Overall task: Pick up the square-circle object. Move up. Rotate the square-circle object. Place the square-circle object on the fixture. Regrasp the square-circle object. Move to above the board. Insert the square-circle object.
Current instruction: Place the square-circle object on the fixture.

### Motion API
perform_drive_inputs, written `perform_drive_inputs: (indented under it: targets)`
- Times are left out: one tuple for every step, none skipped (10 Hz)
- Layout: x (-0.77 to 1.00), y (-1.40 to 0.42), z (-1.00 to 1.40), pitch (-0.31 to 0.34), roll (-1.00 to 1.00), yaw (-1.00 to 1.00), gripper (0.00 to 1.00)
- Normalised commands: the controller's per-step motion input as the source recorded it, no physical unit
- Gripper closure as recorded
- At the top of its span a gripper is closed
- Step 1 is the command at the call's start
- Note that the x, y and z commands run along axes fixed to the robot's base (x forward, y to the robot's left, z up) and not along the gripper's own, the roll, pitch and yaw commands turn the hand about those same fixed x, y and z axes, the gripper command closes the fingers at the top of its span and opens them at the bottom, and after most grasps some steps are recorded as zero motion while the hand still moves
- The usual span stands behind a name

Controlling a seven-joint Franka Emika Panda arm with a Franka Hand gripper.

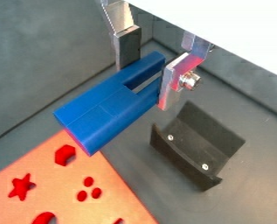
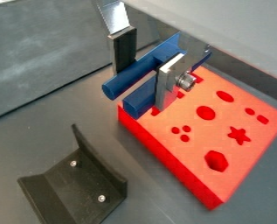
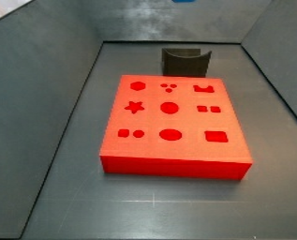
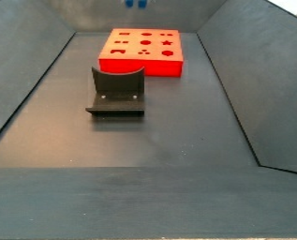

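**Blue peg held aloft, fixture waiting below**

The square-circle object (image 1: 111,109) hangs high above the floor, clamped lengthwise between the gripper (image 1: 152,66) plates; in a side view only a blue sliver (image 3: 182,2) shows at the top edge. The fingers (image 2: 168,80) are closed to the peg's width, gripping its flat sides. I'd judge it's lifted clear for turning before it goes down on the fixture (image 3: 185,62), which stands empty just beside the board (image 3: 172,161).
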Motion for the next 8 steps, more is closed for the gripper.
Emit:
perform_drive_inputs:
  targets:
    - [0.42, 1.00, -0.29, 0.125, -1.00, 0.04, 1.00]
    - [0.41, 1.00, -0.27, 0.145, -1.00, 0.03, 1.00]
    - [0.41, 1.00, -0.23, 0.180, -1.00, 0.01, 1.00]
    - [0.38, 0.89, -0.17, 0.215, -0.96, -0.03, 1.00]
    - [0.33, 0.72, -0.11, 0.201, -0.80, -0.06, 1.00]
    - [0.26, 0.51, -0.05, 0.177, -0.58, -0.09, 1.00]
    - [0.20, 0.36, -0.04, 0.155, -0.42, -0.10, 1.00]
    - [0.16, 0.19, -0.03, 0.135, -0.28, -0.11, 1.00]
